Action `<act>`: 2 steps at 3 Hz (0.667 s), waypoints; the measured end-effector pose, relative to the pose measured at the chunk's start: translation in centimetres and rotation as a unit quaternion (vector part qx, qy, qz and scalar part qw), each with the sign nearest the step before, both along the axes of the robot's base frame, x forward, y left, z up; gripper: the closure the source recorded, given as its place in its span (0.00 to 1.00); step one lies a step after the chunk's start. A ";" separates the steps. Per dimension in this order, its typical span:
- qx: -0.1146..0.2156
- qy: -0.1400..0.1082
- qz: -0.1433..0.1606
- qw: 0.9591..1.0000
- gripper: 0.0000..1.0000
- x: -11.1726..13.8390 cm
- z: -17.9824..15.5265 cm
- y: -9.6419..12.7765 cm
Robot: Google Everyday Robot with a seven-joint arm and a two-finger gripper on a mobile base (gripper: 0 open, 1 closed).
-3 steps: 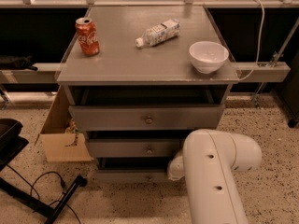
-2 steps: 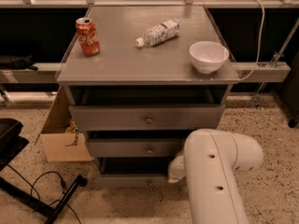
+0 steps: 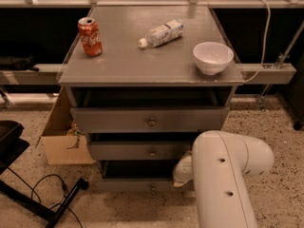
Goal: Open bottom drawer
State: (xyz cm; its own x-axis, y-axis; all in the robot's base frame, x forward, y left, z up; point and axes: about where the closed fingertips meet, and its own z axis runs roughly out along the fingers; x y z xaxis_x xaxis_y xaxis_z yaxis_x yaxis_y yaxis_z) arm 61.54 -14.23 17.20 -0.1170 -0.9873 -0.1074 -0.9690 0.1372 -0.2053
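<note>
The grey cabinet (image 3: 118,65) has three drawers stacked below its top. The bottom drawer (image 3: 128,185) is the slimmest front, low near the floor, with a small knob (image 3: 152,188) and a dark gap above it. My white arm (image 3: 223,184) fills the lower right foreground. My gripper (image 3: 183,171) is at the arm's rounded end, by the right end of the bottom drawer, and is mostly hidden by the arm.
The top drawer (image 3: 149,120) and middle drawer (image 3: 142,151) sit above it. A red can (image 3: 90,36), a lying bottle (image 3: 161,33) and a white bowl (image 3: 213,57) are on the cabinet. A cardboard box (image 3: 61,137) and a black stand with cable (image 3: 28,194) are on the left.
The dark gap above the bottom drawer's front looks slightly wider than before. The arm has barely moved.
</note>
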 end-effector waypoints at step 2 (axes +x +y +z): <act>0.001 0.010 0.000 1.000 1.00 -1.1 0.2 -0.1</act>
